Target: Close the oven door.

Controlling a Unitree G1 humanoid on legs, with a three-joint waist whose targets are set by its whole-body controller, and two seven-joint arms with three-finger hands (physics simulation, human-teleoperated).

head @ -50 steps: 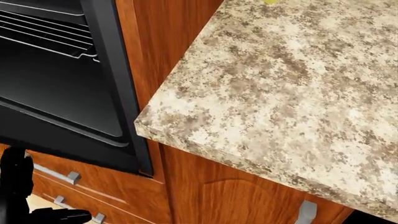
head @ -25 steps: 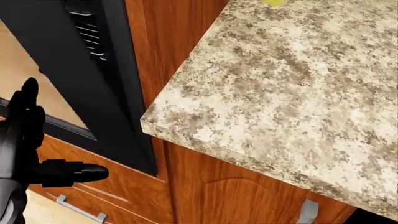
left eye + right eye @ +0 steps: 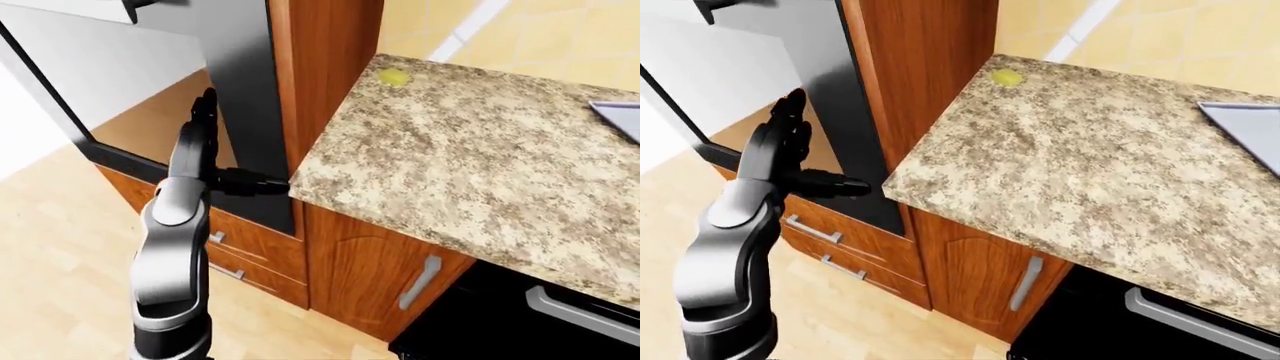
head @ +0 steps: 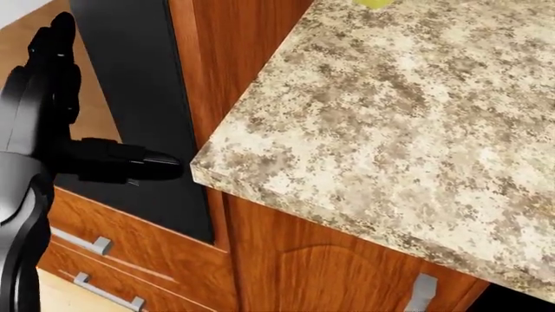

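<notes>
Left hand [image 3: 780,154] standing upright, fingers [image 3: 790,112] spread open, gripping nothing; thumb jutting sideways toward counter [image 3: 1080,172] edge. Oven door [image 3: 235,97] lying directly beyond fingers, its dark panel rising past fingertips and nearly upright against wood cabinet [image 3: 925,82]; contact with door not clear. Drawers [image 4: 104,260] with metal handles sitting below hand. Small yellow item [image 3: 1006,76] resting on counter, well apart from fingers. Right hand not showing.
</notes>
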